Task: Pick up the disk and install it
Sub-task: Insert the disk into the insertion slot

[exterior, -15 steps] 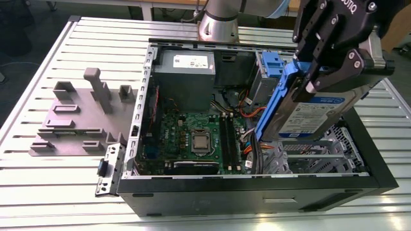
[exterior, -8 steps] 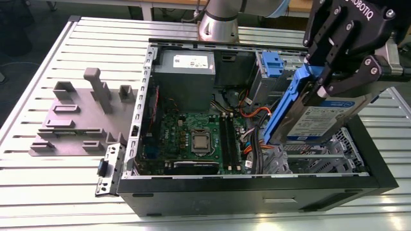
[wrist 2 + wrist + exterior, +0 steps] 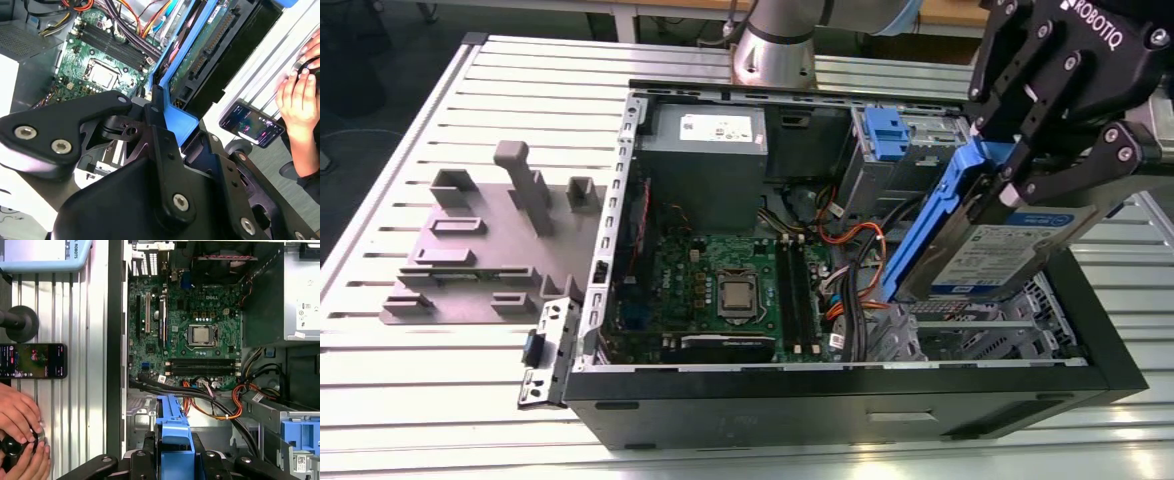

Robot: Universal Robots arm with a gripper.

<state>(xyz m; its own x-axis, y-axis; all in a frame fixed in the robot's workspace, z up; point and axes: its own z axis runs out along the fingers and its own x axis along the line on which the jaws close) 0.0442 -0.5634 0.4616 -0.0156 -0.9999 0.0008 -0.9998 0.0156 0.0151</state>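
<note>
Black hand (image 3: pixel 1023 178), closest to the exterior camera at two o'clock, is clenched on the upper end of the disk (image 3: pixel 1001 250), pinching its blue carrier. Hanging straight below the hand, the disk is off the tabletop (image 3: pixel 440 400) and tilted. Its long axis runs from one o'clock at the grip down to seven o'clock, with the label facing the camera. Its lower end dips inside the open computer case (image 3: pixel 854 400), above the metal drive cage (image 3: pixel 974 335). Orange cables (image 3: pixel 843 232) crowd the blue edge at nine o'clock, and the case rim stands near at four o'clock. Farther in lie the motherboard (image 3: pixel 720 290) and, at ten o'clock, the grey power supply (image 3: pixel 707 140).
</note>
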